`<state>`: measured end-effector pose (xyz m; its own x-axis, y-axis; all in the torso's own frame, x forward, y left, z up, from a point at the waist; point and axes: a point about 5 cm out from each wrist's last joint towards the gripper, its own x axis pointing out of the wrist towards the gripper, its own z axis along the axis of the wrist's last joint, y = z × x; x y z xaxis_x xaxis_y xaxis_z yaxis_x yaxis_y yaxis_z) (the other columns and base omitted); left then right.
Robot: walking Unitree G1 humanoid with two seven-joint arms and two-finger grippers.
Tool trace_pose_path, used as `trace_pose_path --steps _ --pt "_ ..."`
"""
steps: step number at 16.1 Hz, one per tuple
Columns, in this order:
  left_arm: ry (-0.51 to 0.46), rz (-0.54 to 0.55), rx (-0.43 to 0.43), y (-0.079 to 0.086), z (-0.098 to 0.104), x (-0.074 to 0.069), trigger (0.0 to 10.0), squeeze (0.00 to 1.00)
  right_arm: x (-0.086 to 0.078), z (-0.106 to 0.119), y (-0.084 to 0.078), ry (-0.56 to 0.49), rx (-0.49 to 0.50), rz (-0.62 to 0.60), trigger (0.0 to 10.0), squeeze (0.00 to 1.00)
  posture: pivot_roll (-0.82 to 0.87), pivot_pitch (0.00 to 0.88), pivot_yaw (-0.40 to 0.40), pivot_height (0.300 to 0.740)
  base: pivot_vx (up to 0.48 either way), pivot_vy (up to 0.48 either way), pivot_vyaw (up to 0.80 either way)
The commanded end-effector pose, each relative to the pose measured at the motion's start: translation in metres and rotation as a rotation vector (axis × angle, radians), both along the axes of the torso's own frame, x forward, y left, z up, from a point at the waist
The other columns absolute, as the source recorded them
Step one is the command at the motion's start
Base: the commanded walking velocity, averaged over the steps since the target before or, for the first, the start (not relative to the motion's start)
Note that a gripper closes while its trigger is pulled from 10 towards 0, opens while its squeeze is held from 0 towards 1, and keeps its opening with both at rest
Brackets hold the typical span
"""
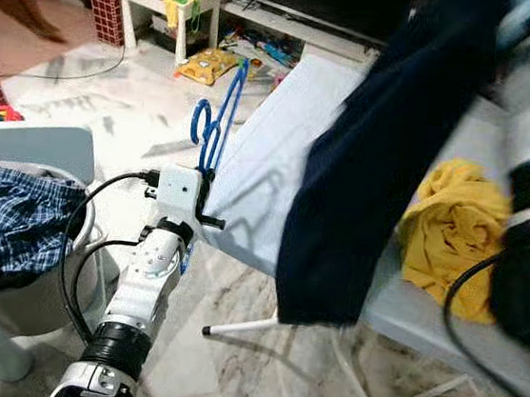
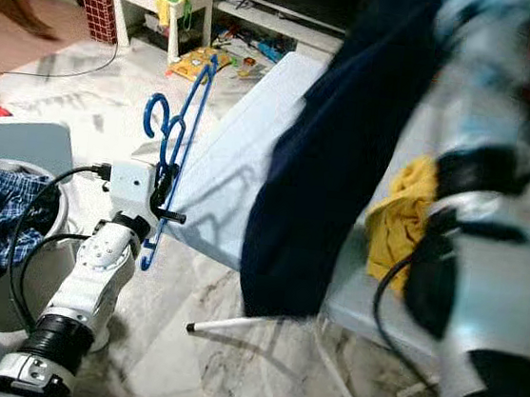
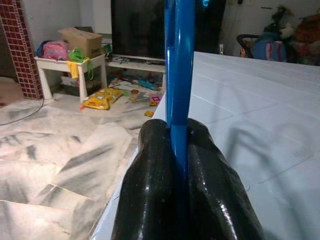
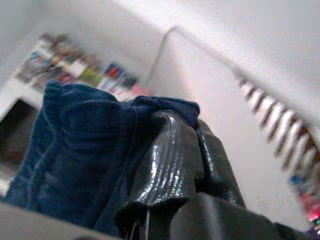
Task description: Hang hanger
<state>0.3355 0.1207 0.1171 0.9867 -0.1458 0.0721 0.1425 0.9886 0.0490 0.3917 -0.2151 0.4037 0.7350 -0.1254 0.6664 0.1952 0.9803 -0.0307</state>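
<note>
The left gripper (image 3: 181, 150) is clamping the blue hanger (image 1: 219, 117) between its fingers, while the right gripper (image 4: 192, 150) is pinching the navy garment (image 1: 375, 154) aloft; laying it down on the table looks next.

No text, label, brand, number or sign is showing clearly enough to be read. The cardboard box (image 3: 80, 41) on the white shelf unit (image 3: 65, 70) is showing no legible print, and the colourful items (image 4: 75, 67) appearing in the right wrist view are coming through too blurred for any lettering to be made out.
</note>
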Motion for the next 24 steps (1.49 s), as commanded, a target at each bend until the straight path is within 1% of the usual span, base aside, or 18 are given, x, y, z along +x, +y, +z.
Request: trace_pose_path --steps 1,2,3,5,6,7,8,9,11,12,14,15,16,19,21,22,23,24 --pt "0.044 -0.008 0.01 -0.004 -0.008 -0.003 10.0 0.0 0.0 -0.005 -0.006 0.006 -0.008 -0.035 10.0 0.0 0.14 0.0 -0.148 0.74 0.0 0.0 0.0" --pt "0.044 -0.018 0.009 -0.007 -0.008 -0.002 10.0 0.0 0.003 -0.021 -0.012 0.05 -0.048 -0.088 10.0 0.0 0.14 0.0 -0.142 0.74 0.0 0.0 0.0" --pt "0.044 -0.027 0.008 -0.009 -0.007 -0.002 10.0 0.0 0.004 -0.043 -0.025 0.113 -0.121 -0.208 10.0 0.0 0.13 0.0 -0.133 0.74 0.0 0.0 0.0" --pt "0.048 -0.039 0.007 -0.011 -0.008 -0.002 10.0 0.0 0.0 -0.081 -0.054 0.223 -0.085 -0.306 10.0 0.0 0.12 0.0 -0.123 0.74 0.0 0.0 0.0" --pt "0.05 -0.043 0.007 -0.011 -0.008 -0.002 10.0 0.0 -0.003 -0.096 -0.063 0.263 -0.065 -0.319 10.0 0.4 0.12 0.0 -0.117 0.74 0.0 0.0 0.0" --pt "0.052 -0.052 0.009 -0.012 -0.008 -0.002 10.0 0.0 -0.005 -0.121 -0.07 0.353 -0.071 -0.285 10.0 1.0 0.11 0.0 -0.111 0.74 0.0 0.0 0.0" --pt "0.053 -0.059 0.009 -0.013 -0.008 -0.001 10.0 0.0 -0.008 -0.153 -0.068 0.461 -0.09 -0.185 10.0 1.0 0.11 0.0 -0.104 0.74 0.0 0.0 0.0" --pt "0.054 -0.064 0.01 -0.014 -0.008 -0.001 10.0 0.0 -0.011 -0.175 -0.06 0.552 -0.141 -0.075 10.0 1.0 0.1 0.0 -0.099 0.74 0.0 0.0 0.0" --pt "0.061 -0.075 0.011 -0.014 -0.009 -0.001 10.0 0.0 -0.023 -0.194 -0.05 0.603 -0.243 0.016 10.0 1.0 0.09 0.0 -0.087 0.74 0.0 0.0 0.0" --pt "0.065 -0.084 0.013 -0.015 -0.01 -0.002 10.0 0.0 -0.031 -0.202 -0.042 0.622 -0.277 0.09 10.0 1.0 0.09 0.0 -0.082 0.74 0.0 0.0 0.0" --pt "0.067 -0.104 0.016 -0.017 -0.009 -0.001 10.0 0.0 -0.047 -0.211 -0.036 0.638 -0.241 0.186 10.0 1.0 0.08 0.0 -0.068 0.74 0.0 0.0 0.0" --pt "0.059 -0.118 0.021 -0.019 -0.007 0.0 10.0 0.0 -0.06 -0.218 -0.031 0.646 -0.228 0.262 10.0 1.0 0.08 0.0 -0.065 0.74 0.0 0.0 0.0" --pt "0.059 -0.12 0.021 -0.018 -0.007 0.0 10.0 0.0 -0.066 -0.221 -0.027 0.659 -0.223 0.302 10.0 1.0 0.08 0.0 -0.064 0.74 0.0 0.0 0.0" --pt "0.065 -0.121 0.024 -0.016 -0.008 0.001 10.0 0.0 -0.091 -0.232 -0.021 0.716 -0.225 0.412 10.0 1.0 0.08 0.0 -0.06 0.74 0.0 0.0 0.0" --pt "0.069 -0.125 0.024 -0.016 -0.008 0.001 10.0 0.0 -0.105 -0.235 -0.014 0.745 -0.233 0.514 10.0 1.0 0.08 0.0 -0.06 0.74 0.0 0.0 0.0" --pt "0.07 -0.129 0.023 -0.017 -0.009 0.001 10.0 0.0 -0.114 -0.237 -0.008 0.777 -0.251 0.589 10.0 1.0 0.08 0.0 -0.06 0.74 0.0 0.0 0.0" --pt "0.07 -0.131 0.023 -0.017 -0.009 0.001 10.0 0.0 -0.118 -0.239 -0.005 0.793 -0.256 0.621 10.0 1.0 0.08 0.0 -0.061 0.74 0.0 0.0 0.0" --pt "0.071 -0.133 0.022 -0.018 -0.008 0.001 10.0 0.0 -0.125 -0.244 0.002 0.837 -0.273 0.693 10.0 1.0 0.08 0.0 -0.063 0.74 0.0 0.0 0.0"
